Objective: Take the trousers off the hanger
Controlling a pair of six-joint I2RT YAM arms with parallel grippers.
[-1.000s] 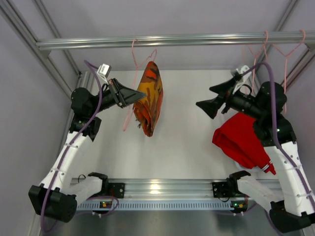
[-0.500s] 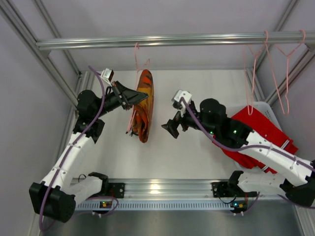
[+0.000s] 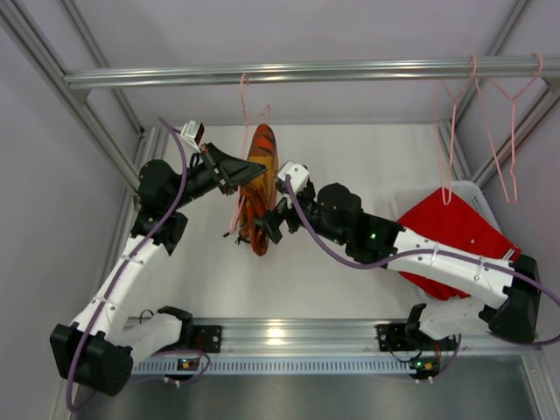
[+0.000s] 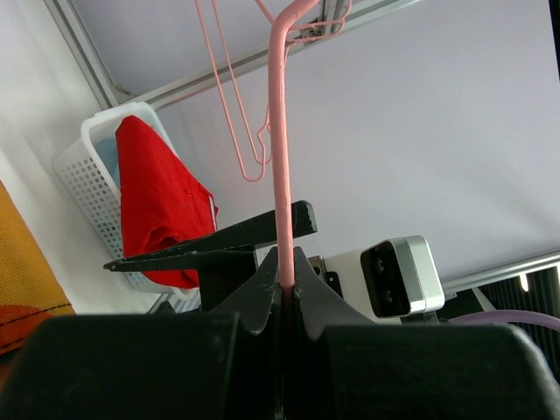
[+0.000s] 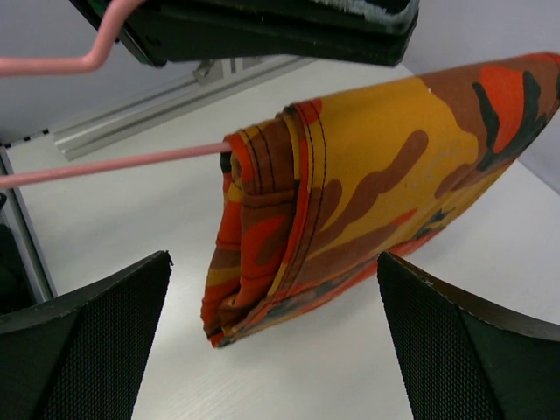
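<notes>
The orange-and-yellow patterned trousers [image 3: 261, 188] hang folded over the bar of a pink wire hanger [image 4: 280, 131]. They sit in the upper middle of the overhead view, below the metal rail [image 3: 350, 68]. The left gripper [image 4: 284, 278] is pinched tight on the hanger's wire, steadying it. The right gripper [image 3: 268, 226] is spread to its full width and holds nothing. Its two fingers [image 5: 87, 341] stand either side of the lower folded end of the cloth, not touching it as far as the wrist view shows. The red trousers [image 3: 446, 236] lie in the white basket [image 4: 74, 171] at the right of the overhead view, near the bare hangers [image 4: 254, 178].

The step in hand looks like taking hold of the patterned cloth. Done well, the right gripper advances until both layers of the fold sit deep between the pads. It closes well below the hanger bar so that no wire is caught, then draws the cloth off the bar in one smooth pull rather than a jerk. The left grip should stay firm, so the hook neither swings nor jumps off the rail.
</notes>
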